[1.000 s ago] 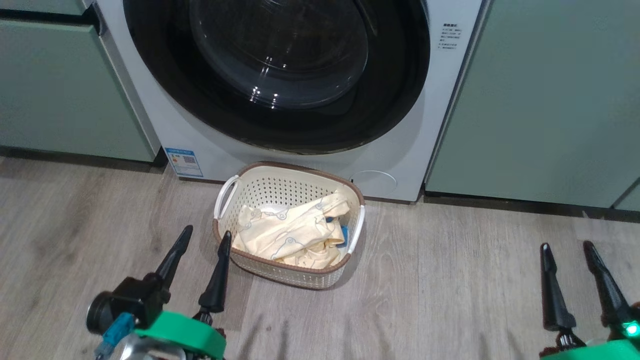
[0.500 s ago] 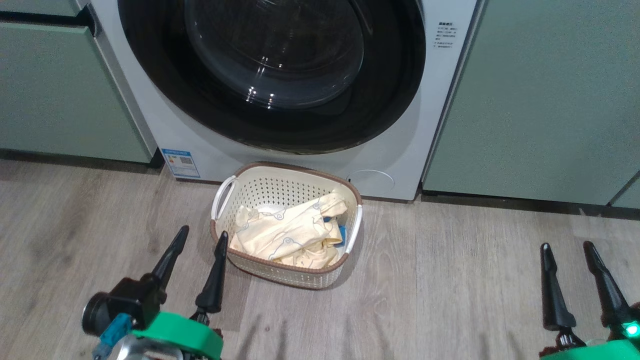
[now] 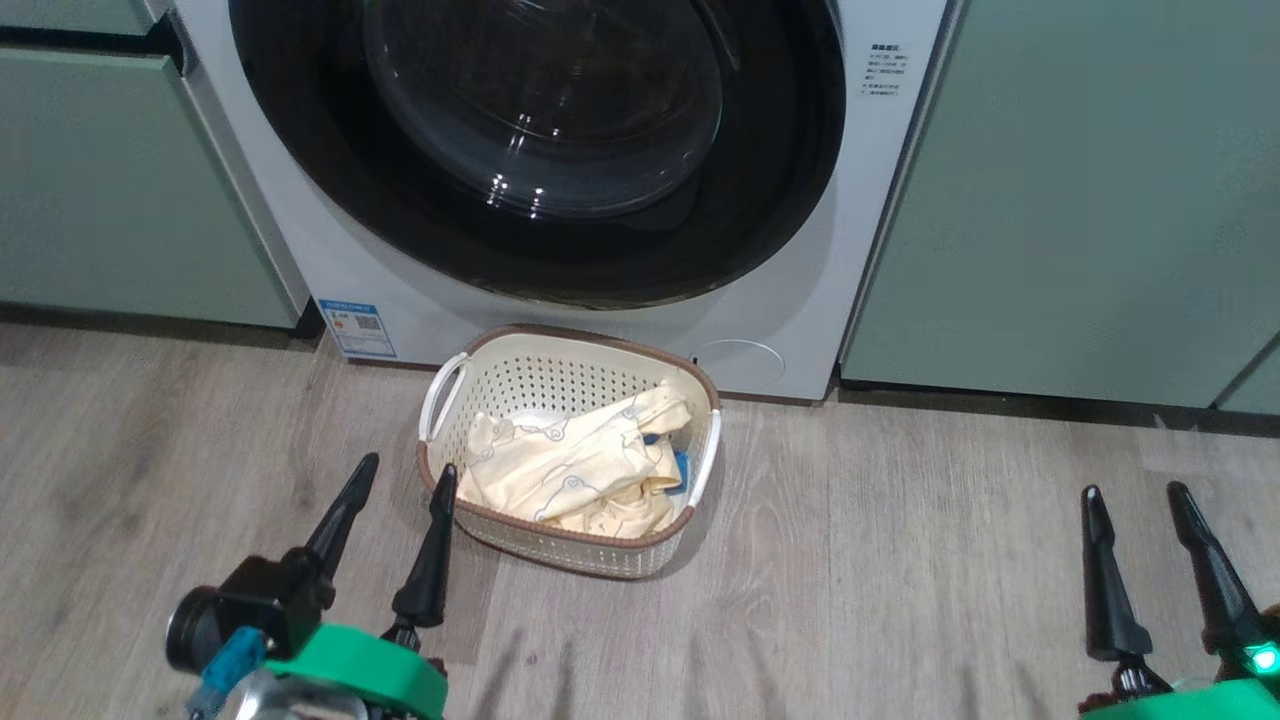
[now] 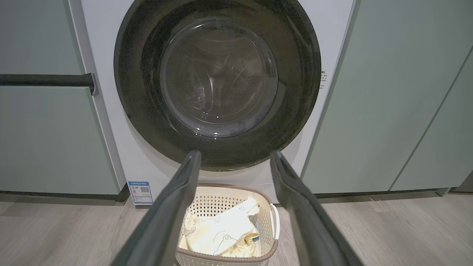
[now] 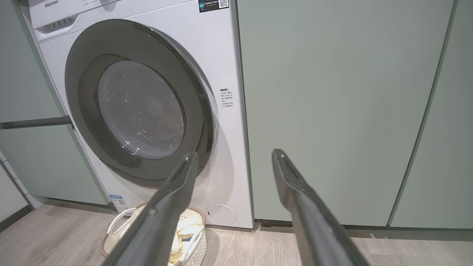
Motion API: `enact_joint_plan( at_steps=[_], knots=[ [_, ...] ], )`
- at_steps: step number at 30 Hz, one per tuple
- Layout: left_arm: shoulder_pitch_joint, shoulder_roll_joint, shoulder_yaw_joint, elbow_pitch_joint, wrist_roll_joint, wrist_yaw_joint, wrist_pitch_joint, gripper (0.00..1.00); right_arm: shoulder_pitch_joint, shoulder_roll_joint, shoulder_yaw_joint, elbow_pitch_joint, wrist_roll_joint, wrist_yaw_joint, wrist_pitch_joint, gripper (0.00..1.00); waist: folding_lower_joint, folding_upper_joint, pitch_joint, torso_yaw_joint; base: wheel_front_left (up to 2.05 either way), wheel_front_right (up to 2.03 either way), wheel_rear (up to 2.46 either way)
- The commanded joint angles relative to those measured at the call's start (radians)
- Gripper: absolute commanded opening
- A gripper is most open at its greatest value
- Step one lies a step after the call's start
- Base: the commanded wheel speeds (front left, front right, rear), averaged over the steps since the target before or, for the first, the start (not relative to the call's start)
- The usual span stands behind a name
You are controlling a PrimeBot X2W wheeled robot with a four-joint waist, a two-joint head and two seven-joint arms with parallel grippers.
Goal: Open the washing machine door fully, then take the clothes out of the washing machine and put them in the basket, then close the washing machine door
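The white washing machine (image 3: 790,310) stands between sage-green cabinets, its black-rimmed glass door (image 3: 540,130) lying shut against the front. In front of it on the floor sits the cream basket (image 3: 560,375) with pale-yellow clothes (image 3: 570,470) inside. My left gripper (image 3: 405,470) hovers open and empty just left of the basket. My right gripper (image 3: 1135,492) hangs open and empty over the floor, far to the basket's right. The left wrist view faces the door (image 4: 218,81), with the basket (image 4: 264,255) and clothes (image 4: 221,232) below the fingers. The right wrist view shows the door (image 5: 140,107) and basket (image 5: 199,240) at the left.
Sage-green cabinet fronts (image 3: 1080,200) flank the machine on both sides, one on the left (image 3: 110,190). A dark gap (image 4: 44,79) runs across the left cabinet. Wood-look floor (image 3: 880,560) stretches between basket and right gripper.
The head camera has shifted slightly, so the whole picture slid left. Neither gripper has moved against the view, and both stay open.
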Motion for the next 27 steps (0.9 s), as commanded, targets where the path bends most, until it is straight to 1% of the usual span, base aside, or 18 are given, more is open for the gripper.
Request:
enact_joint_plan(
  at_steps=[1, 8, 9, 13, 27],
  knots=[
    [-0.032, 0.015, 0.031, -0.033, -0.005, 0.007, -0.002, 1.00, -0.025, -0.003, 0.021, -0.039, -0.005, 0.001, -0.005, 1.00, -0.0001, -0.0001, 0.000, -0.001, 0.00, 0.00, 0.00],
    [-0.032, 0.017, 0.023, -0.029, -0.009, 0.009, -0.001, 1.00, -0.025, -0.003, 0.022, -0.041, -0.007, 0.001, -0.005, 1.00, -0.0001, -0.0001, -0.002, -0.004, 0.00, 0.00, 0.00],
    [0.000, 0.000, -0.012, 0.008, -0.006, 0.006, 0.000, 0.00, 0.000, 0.000, 0.001, 0.001, -0.001, 0.000, 0.000, 0.00, 0.0000, -0.0001, -0.002, -0.004, 0.00, 0.00, 0.00],
    [0.006, -0.007, -0.018, 0.048, -0.013, 0.005, 0.000, 0.00, 0.004, 0.000, 0.006, 0.040, 0.005, 0.000, 0.002, 0.00, 0.0000, -0.0001, -0.002, -0.004, 0.00, 0.00, 0.00],
    [-0.019, -0.007, -0.006, 0.079, -0.192, -0.018, 0.034, 0.00, -0.027, -0.012, 0.009, 0.072, 0.193, 0.000, 0.034, 0.00, 0.0000, -0.0001, -0.004, -0.001, 0.00, 0.00, 0.00]
  ],
)
